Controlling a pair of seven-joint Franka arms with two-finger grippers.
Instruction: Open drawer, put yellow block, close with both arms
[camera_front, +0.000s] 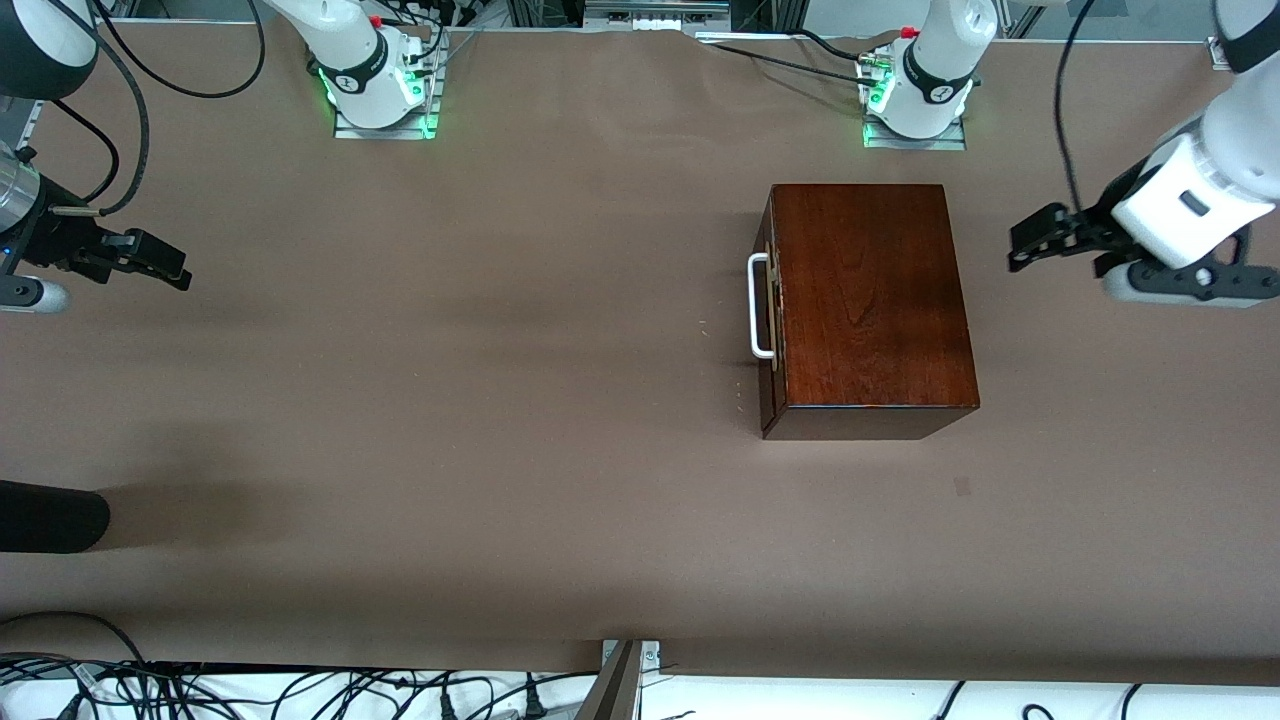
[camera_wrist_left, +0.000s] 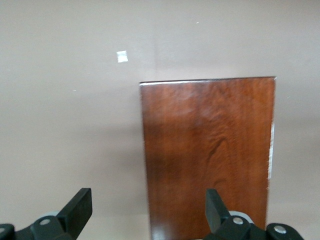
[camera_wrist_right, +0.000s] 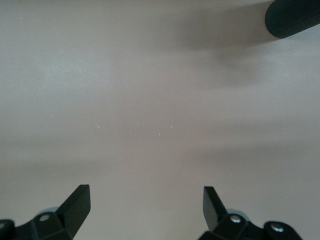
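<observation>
The dark mahogany box (camera_front: 870, 300) stands on the table toward the left arm's end. Its drawer is shut, and the white bar handle (camera_front: 760, 305) faces the right arm's end. The box top also shows in the left wrist view (camera_wrist_left: 207, 160). No yellow block shows in any view. My left gripper (camera_front: 1022, 248) is open and empty, in the air by the box's side at the left arm's end; the left wrist view shows it too (camera_wrist_left: 148, 205). My right gripper (camera_front: 165, 262) is open and empty over bare table at the right arm's end, as its own wrist view shows (camera_wrist_right: 146, 202).
A black cylinder (camera_front: 50, 515) juts in over the table edge at the right arm's end, and also shows in the right wrist view (camera_wrist_right: 292, 17). A small white speck (camera_wrist_left: 122, 56) lies on the brown table cover (camera_front: 450, 400). Cables run along the table's near edge.
</observation>
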